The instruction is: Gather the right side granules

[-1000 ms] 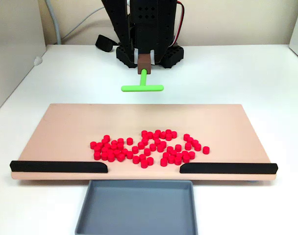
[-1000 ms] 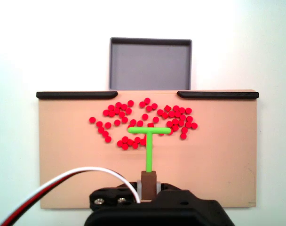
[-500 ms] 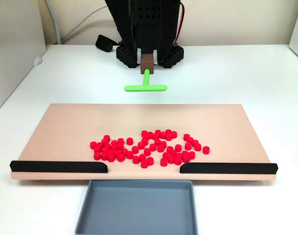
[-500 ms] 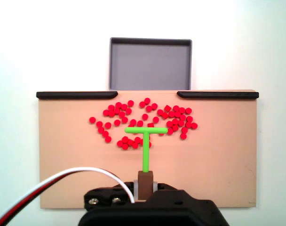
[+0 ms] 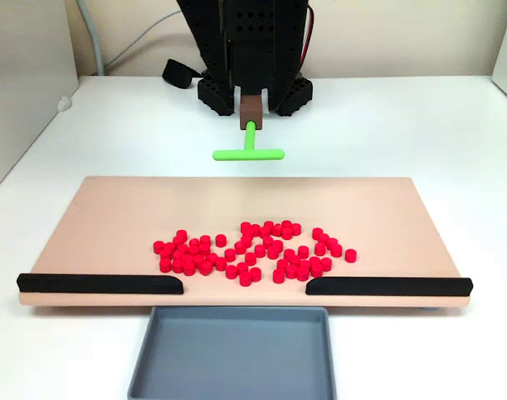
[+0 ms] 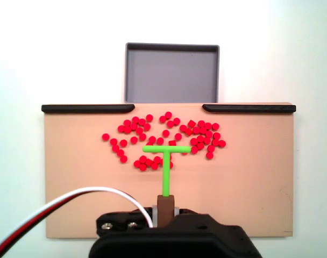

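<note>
Dozens of small red granules [image 5: 270,247] [image 6: 198,130] lie spread across the middle of the tan board [image 5: 120,217] [image 6: 249,188], close to its edge with the black strips. My gripper [image 5: 251,104] [image 6: 165,207] is shut on the brown handle of a green T-shaped pusher [image 5: 248,153] [image 6: 166,149]. The pusher hangs in the air. In a fixed view it shows beyond the board's far edge, and in the other fixed view it overlaps the granules. The fingers are mostly hidden by the black arm body.
Two long black strips [image 5: 99,283] [image 5: 389,286] line the board's edge with a gap between them. A grey tray [image 5: 233,350] [image 6: 171,67] sits just past that gap. The arm's base [image 5: 253,83] stands behind the board, and white table surrounds it.
The pusher and gripper have shifted slightly sideways, a little right in the front-facing fixed view and a little left in the view from behind the arm. The granules have not moved.
</note>
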`<action>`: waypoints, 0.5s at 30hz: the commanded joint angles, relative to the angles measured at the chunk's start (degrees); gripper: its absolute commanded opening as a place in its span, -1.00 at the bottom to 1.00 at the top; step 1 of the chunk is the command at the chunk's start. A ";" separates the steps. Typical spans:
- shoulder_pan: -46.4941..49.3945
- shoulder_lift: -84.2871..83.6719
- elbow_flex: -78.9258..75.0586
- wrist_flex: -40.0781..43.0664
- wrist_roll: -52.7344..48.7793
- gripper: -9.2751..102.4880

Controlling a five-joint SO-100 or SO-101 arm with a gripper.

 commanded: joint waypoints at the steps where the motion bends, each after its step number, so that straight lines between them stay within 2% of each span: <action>1: -0.09 0.88 -1.76 -0.18 -0.79 -0.84; 15: -0.09 0.70 -1.76 -0.18 -1.32 -0.84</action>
